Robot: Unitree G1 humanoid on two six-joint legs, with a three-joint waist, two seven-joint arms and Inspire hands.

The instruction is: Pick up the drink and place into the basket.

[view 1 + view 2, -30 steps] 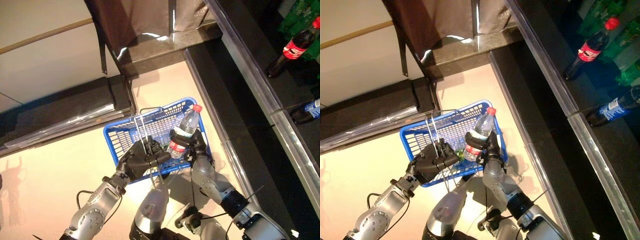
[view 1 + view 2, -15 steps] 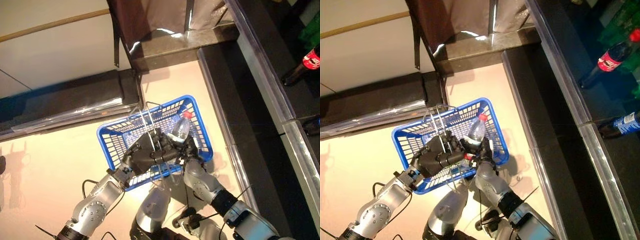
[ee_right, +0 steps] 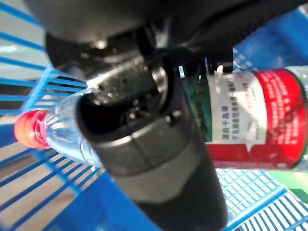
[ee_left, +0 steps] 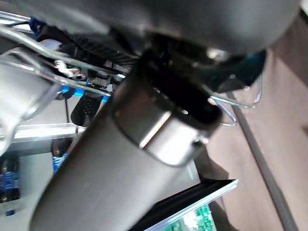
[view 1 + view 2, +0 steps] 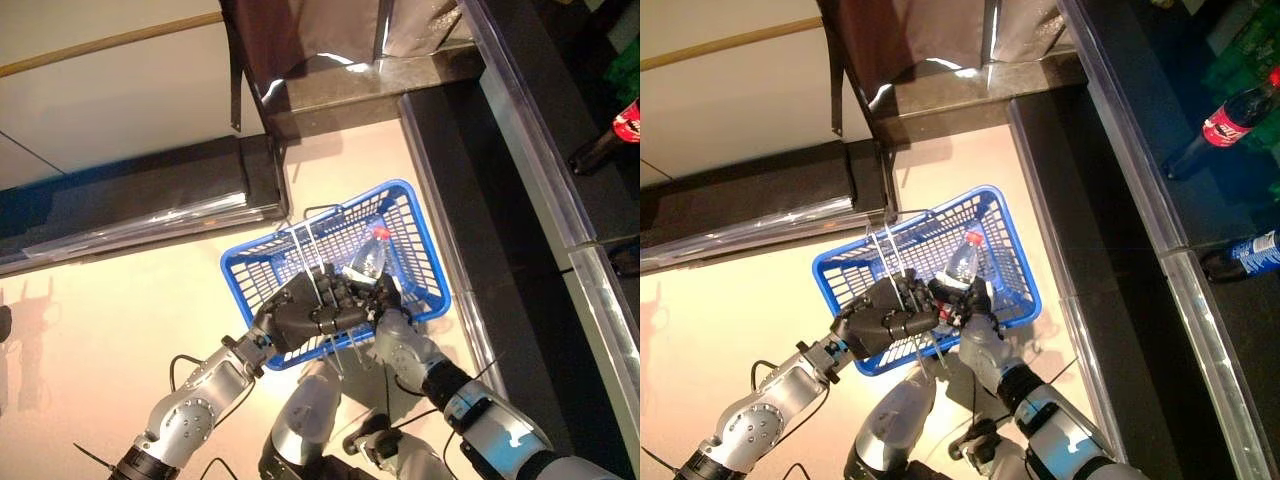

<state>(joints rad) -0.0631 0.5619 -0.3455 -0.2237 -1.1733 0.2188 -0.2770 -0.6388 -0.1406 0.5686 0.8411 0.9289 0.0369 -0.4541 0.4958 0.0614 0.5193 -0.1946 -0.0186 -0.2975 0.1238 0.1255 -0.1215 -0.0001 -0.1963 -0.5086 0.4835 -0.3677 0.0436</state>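
Nearest the body, the left hand (image 5: 300, 318) stays curled round the wire handle (image 5: 310, 268) of the blue basket (image 5: 420, 262), while the right hand (image 5: 962, 300) — fingers wrapped on the water bottle (image 5: 962, 262) — has sunk from above the rim to inside the basket, so only release remains, I judge.

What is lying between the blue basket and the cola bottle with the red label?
In the right eye view, between the blue basket and the cola bottle lie a strip of pale floor, a dark ledge and a metal rail.
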